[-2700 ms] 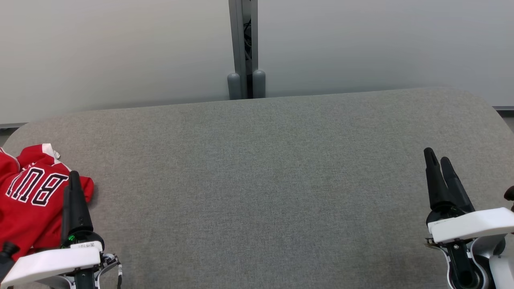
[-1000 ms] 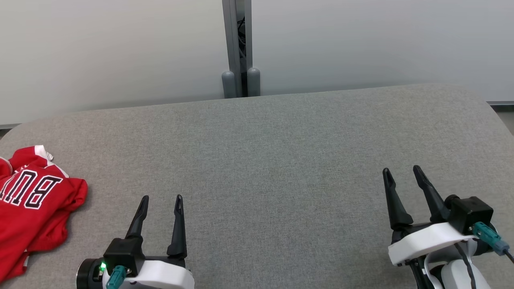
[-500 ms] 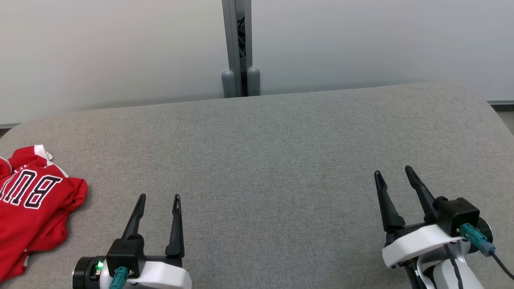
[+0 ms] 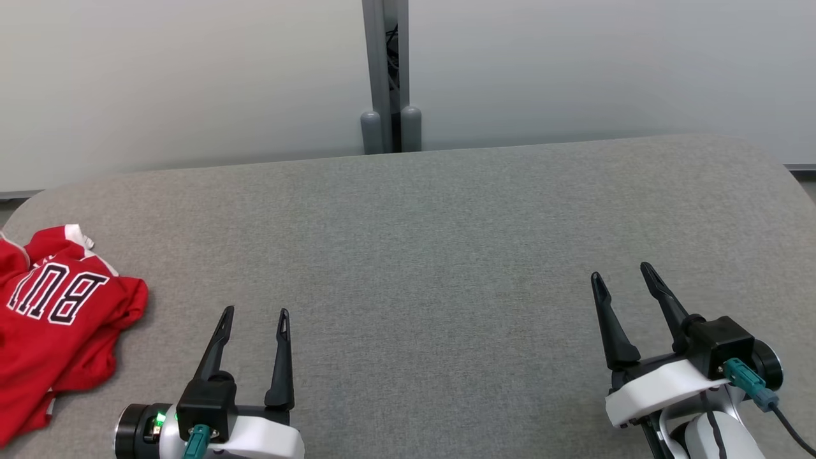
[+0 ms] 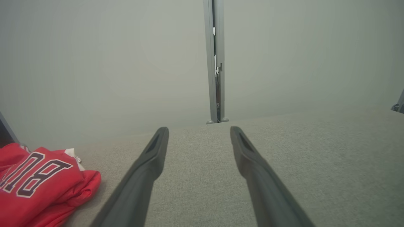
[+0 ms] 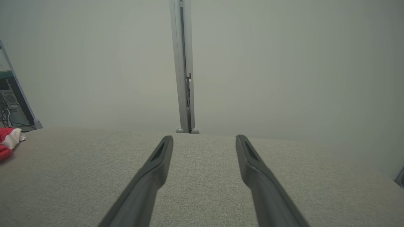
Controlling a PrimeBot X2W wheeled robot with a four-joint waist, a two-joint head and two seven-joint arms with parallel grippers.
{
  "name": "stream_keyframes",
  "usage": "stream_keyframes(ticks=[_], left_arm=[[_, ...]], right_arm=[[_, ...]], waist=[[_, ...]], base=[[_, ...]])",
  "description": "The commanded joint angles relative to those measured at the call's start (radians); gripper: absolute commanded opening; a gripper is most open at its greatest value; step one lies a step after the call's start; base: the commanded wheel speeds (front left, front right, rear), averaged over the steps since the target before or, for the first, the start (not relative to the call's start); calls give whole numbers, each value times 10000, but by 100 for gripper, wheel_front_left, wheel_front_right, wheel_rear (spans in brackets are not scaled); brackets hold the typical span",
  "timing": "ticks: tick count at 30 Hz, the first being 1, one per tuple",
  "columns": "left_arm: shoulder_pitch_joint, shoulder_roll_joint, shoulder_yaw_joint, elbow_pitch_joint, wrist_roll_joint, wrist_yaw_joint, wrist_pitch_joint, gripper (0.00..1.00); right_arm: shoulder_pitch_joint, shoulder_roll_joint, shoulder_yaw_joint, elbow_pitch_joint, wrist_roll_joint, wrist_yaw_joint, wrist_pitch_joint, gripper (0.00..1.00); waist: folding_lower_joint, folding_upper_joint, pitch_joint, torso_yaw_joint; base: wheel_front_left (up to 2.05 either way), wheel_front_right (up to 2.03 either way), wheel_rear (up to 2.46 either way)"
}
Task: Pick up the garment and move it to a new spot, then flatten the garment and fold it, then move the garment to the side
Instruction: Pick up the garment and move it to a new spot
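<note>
left gripper [image 4: 255, 312] at lower left of head view, well above grey padded table [image 4: 414, 242], fingers pointing forward toward wall, jaws spread wide, nothing between them. right gripper [image 4: 620, 271] at lower right, angled slightly leftward, jaws likewise spread and empty. grippers well apart, bare table between them. red garment [image 4: 57, 319] with lettering lies crumpled at table's left edge, left of left gripper, untouched by either.
</note>
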Motion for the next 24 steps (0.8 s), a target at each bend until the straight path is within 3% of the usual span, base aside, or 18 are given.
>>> stream_keyframes(ticks=[1,9,24], left_arm=[[-96,33,35,-20,-72,-18,-53,100],[-205,31,55,-39,-295,26,-53,100],[207,31,531,-61,-216,-91,-51,100]], right_arm=[[-31,-86,-18,15,31,20,-73,100],[43,-83,9,-135,236,19,-71,100],[225,-82,832,-331,226,19,-53,100]], waist=[[0,0,23,118],[0,0,162,1038],[0,0,-166,4048]], base=[[0,0,0],[0,0,0],[0,0,0]])
